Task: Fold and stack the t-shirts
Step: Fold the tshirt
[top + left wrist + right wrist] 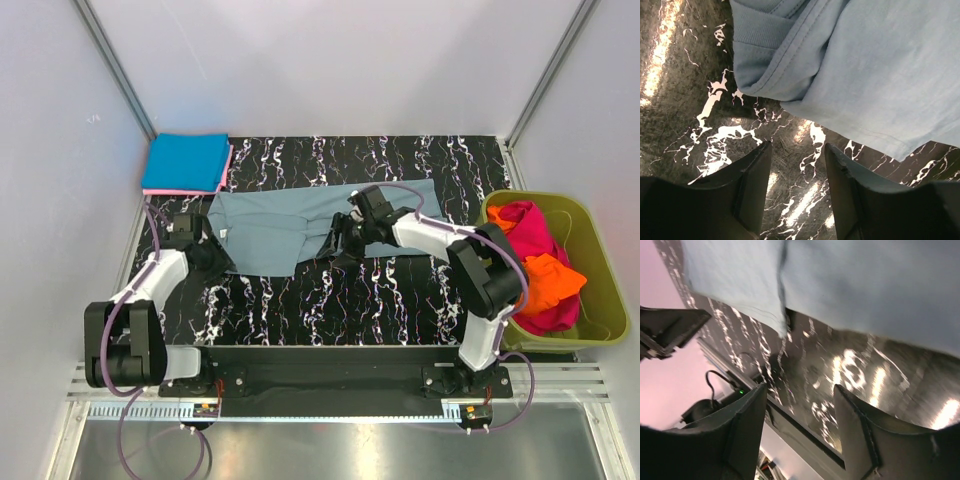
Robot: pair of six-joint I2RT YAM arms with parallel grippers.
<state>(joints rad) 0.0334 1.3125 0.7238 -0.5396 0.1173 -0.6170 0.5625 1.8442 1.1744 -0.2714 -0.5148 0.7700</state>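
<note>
Left jaws and right jaws both stand released, gripping nothing, each just beside an edge of the dusty grey-blue cloth t-shirt (290, 225), which lies flat across the black white-veined table (400, 295).

Both arms same build tbh: left arm (160, 275) & right arm (432, 232) = white shells btwn chunky black joints, purple cables (122, 432) looping along, bolted on a black rail (330, 365). Then left end effector (797, 170) & right end effector (800, 390): matte black wedge fingers.
</note>
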